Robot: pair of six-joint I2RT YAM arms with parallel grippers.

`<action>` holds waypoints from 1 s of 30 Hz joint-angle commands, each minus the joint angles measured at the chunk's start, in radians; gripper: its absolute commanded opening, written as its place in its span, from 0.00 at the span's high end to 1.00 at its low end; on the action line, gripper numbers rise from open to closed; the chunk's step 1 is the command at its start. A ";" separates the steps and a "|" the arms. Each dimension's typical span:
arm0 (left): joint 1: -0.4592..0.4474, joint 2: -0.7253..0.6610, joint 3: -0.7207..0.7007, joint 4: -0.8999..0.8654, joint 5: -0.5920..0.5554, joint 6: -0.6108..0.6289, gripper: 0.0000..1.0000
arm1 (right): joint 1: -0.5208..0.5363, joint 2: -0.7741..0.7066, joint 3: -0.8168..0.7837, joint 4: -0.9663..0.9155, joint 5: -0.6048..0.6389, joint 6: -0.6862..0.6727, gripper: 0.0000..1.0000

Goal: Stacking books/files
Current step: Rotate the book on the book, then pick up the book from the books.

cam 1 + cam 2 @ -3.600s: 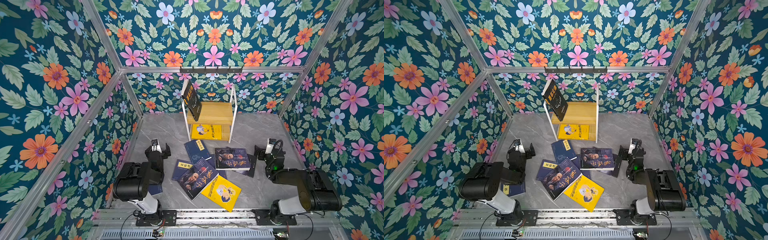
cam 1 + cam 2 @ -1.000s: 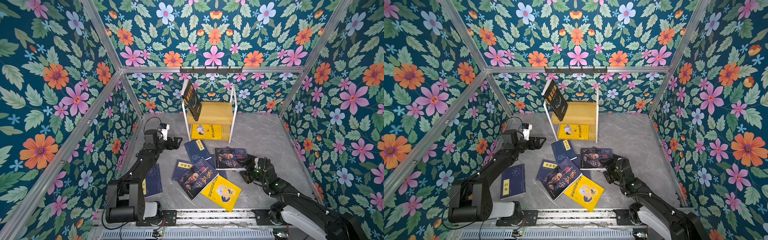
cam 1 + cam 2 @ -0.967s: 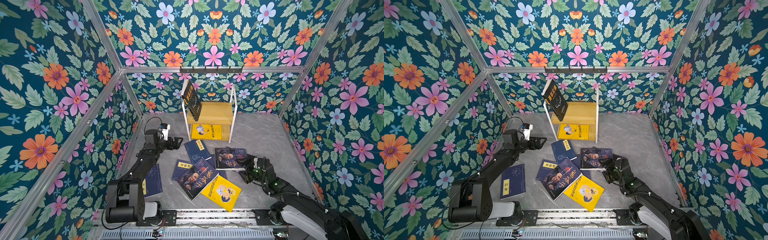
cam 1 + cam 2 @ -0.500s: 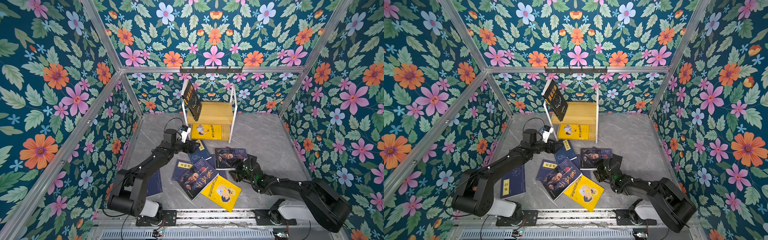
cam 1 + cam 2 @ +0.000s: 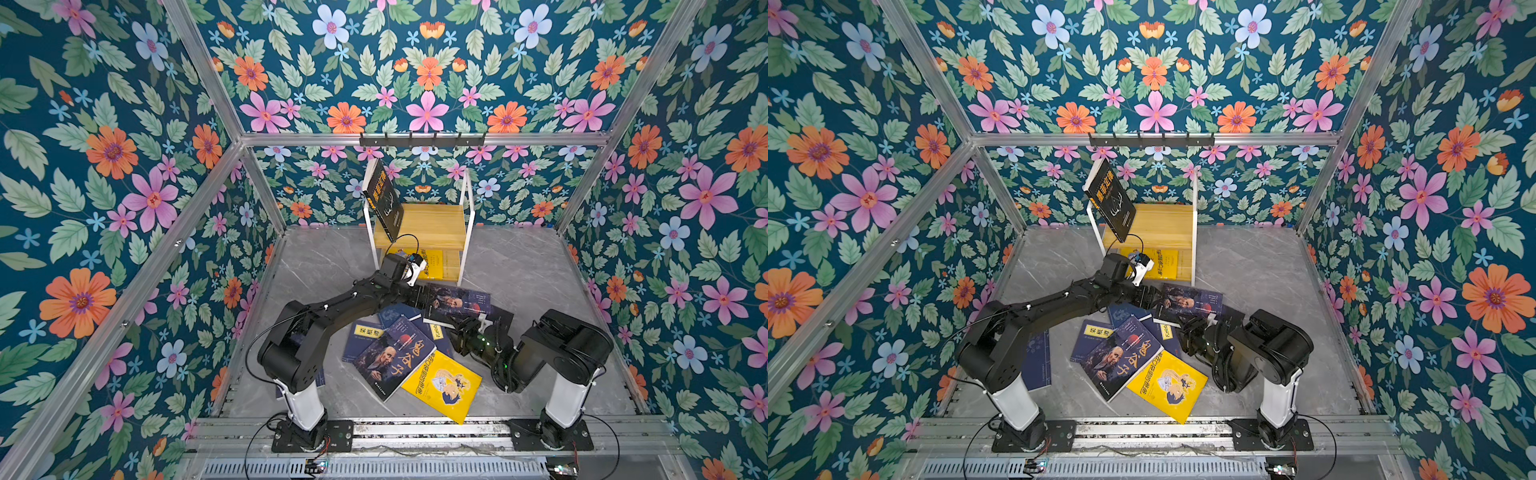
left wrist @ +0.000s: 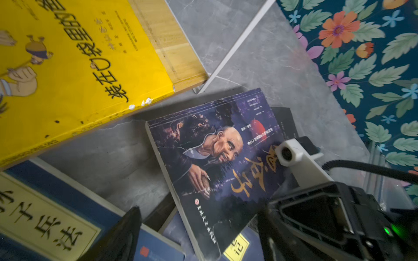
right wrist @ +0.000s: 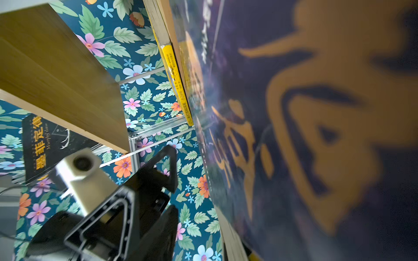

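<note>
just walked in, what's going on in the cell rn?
Both arms are at the same navy paperback with the bearded-man cover, which lies on top of other books in front of the small wooden shelf. The left gripper is open at one edge of it. The right gripper is at the near edge, and whether it has a grip can't be told. Nothing is stacked yet: a second bearded-man book, a yellow cartoon paperback and thin navy books lie loosely overlapped nearby.
</note>
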 commanded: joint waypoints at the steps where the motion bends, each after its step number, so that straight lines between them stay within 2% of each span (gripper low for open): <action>1: -0.007 0.029 0.030 -0.063 -0.056 -0.011 0.17 | 0.004 -0.051 -0.038 -0.010 0.013 0.152 0.40; 4: -0.007 0.065 0.044 -0.061 -0.048 -0.032 0.21 | 0.004 -0.098 -0.069 -0.013 0.043 0.135 0.40; 10: -0.028 0.128 0.061 -0.071 -0.014 -0.082 0.28 | 0.004 -0.096 -0.101 -0.010 0.038 0.163 0.40; 17: -0.041 0.169 0.066 -0.051 0.023 -0.120 0.46 | 0.004 -0.149 -0.137 -0.025 0.027 0.168 0.41; 20: -0.045 0.188 0.063 -0.051 0.023 -0.128 0.48 | 0.004 -0.228 -0.158 -0.061 0.032 0.157 0.41; 23: -0.048 0.199 0.063 -0.053 0.023 -0.131 0.59 | 0.003 -0.321 -0.165 -0.146 0.055 0.150 0.41; 25: -0.051 0.193 0.061 -0.051 0.035 -0.132 0.63 | 0.004 -0.432 -0.151 -0.267 0.059 0.124 0.41; 27: -0.051 0.192 0.057 -0.049 0.032 -0.137 0.63 | -0.002 -0.597 -0.113 -0.515 0.059 0.068 0.41; 30: -0.054 0.193 0.047 -0.043 0.008 -0.130 0.64 | -0.050 -0.926 0.040 -1.192 0.077 -0.118 0.36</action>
